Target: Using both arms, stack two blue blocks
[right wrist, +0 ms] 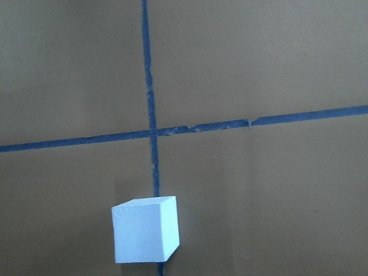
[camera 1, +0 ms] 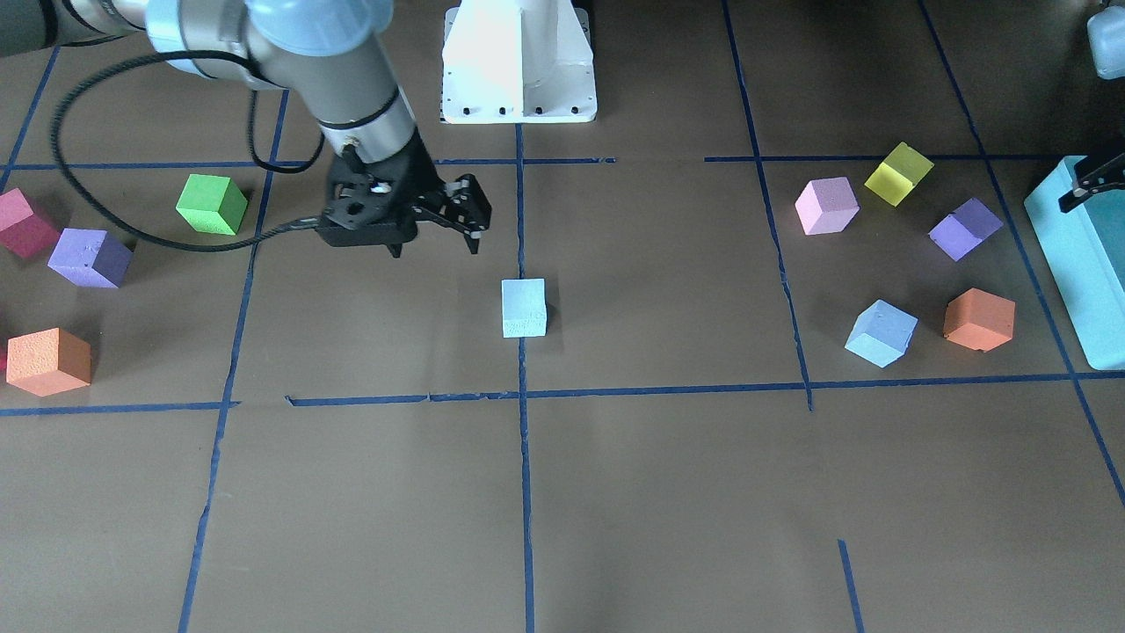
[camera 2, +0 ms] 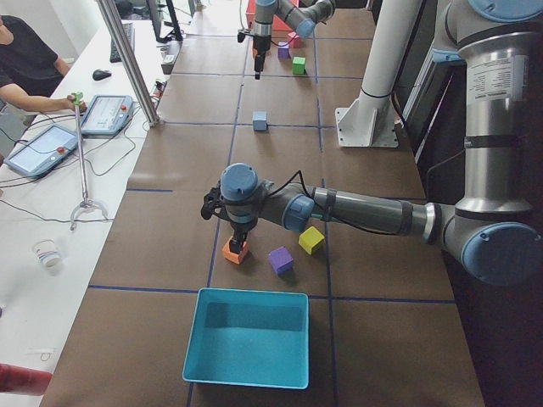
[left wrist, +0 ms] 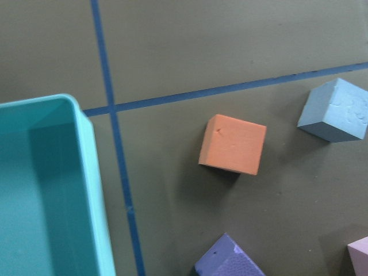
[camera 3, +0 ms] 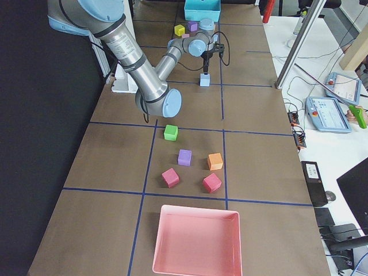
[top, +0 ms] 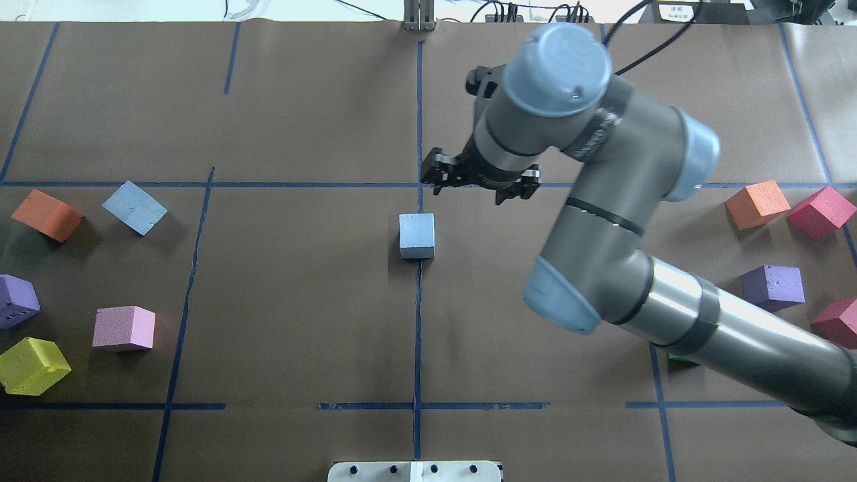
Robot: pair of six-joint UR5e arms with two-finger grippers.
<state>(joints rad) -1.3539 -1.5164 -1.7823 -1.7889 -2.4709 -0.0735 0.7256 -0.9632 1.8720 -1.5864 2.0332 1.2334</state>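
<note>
One blue block (camera 1: 524, 308) sits on the centre tape line, also in the overhead view (top: 416, 235) and low in the right wrist view (right wrist: 145, 229). The second blue block (camera 1: 881, 333) lies tilted on my left side, also in the overhead view (top: 134, 207) and the left wrist view (left wrist: 336, 112). My right gripper (camera 1: 435, 249) is open and empty, raised above the table just beside the centre block. My left gripper (camera 1: 1088, 183) shows only at the frame edge, above the table beside the teal box and near an orange cube (left wrist: 233, 144). It is open.
A teal box (camera 1: 1081, 255) stands at my far left. Pink (camera 1: 826, 206), yellow (camera 1: 898, 173) and purple (camera 1: 965, 229) cubes lie near the second blue block. Green (camera 1: 211, 204), purple (camera 1: 90, 258) and orange (camera 1: 48, 360) cubes lie on my right. A pink tray (camera 3: 195, 241) stands at the right end.
</note>
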